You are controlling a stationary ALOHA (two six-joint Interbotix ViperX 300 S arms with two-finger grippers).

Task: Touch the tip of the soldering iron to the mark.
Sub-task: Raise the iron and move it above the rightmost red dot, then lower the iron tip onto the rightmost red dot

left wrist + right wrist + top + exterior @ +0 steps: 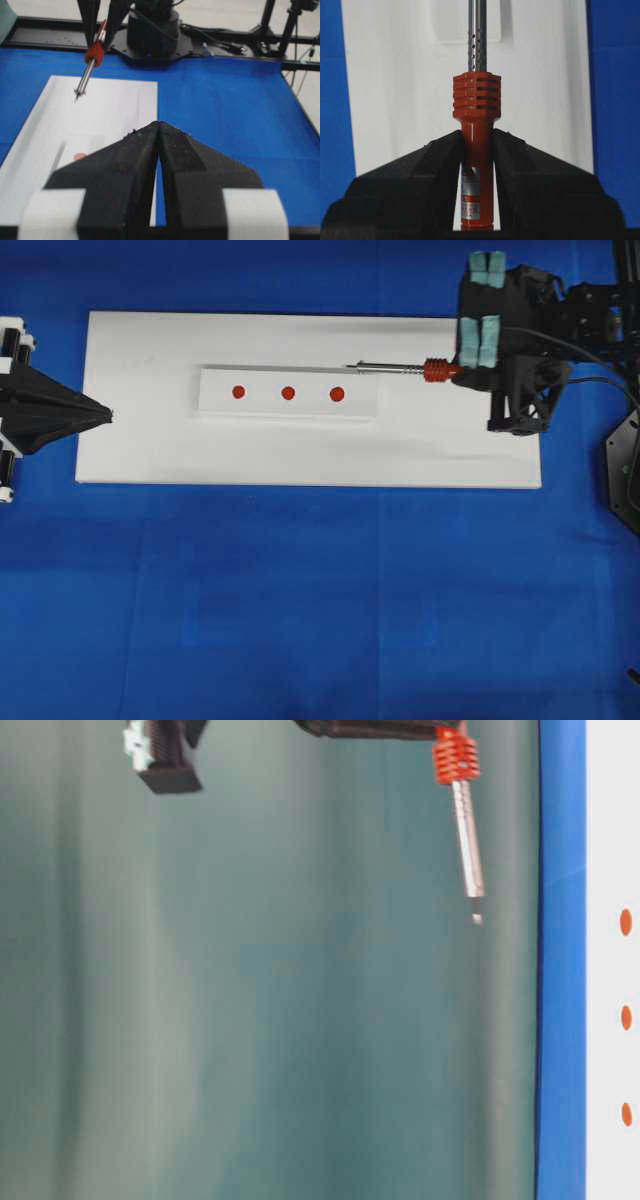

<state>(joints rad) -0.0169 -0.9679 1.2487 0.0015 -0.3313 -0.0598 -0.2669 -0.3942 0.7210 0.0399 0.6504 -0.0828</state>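
At the right end of the white board point(300, 455), the right end effector point(477, 155) pinches the red handle of the soldering iron point(405, 368), ribbed collar just ahead of its black fingers point(425, 175). The silver shaft reaches toward the raised white strip point(290, 393) bearing three red marks point(337, 394), its tip held in the air, touching none. The left end effector point(157, 150), pressed together and holding nothing, sits over the board's left edge above the blue bench point(300, 600).
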